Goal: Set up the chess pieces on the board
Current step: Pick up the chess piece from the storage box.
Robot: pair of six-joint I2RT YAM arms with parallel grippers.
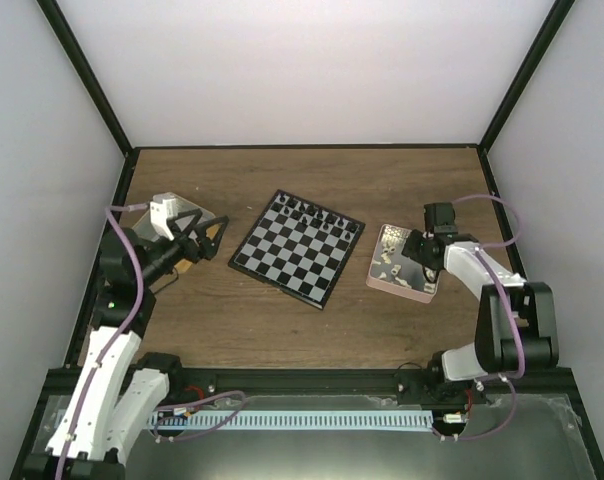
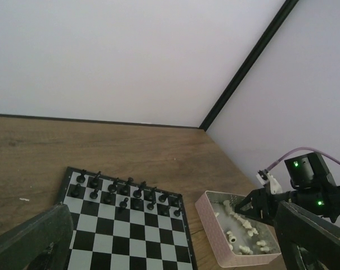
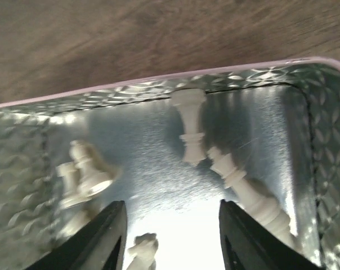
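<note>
You're about halfway, by my read: the black chess pieces stand on the two far rows of the board, too small to count. The board sits mid-surface, turned a bit, with its near rows bare. The white chess pieces lie jumbled in the pink tray just right of the board, tiny, cream, tipped over on shiny embossed metal. Your right pincer is down in the tray, partway open, one white piece between its fingers, not visibly gripped. Left pincer hangs wide open, empty, left of the board.
</note>
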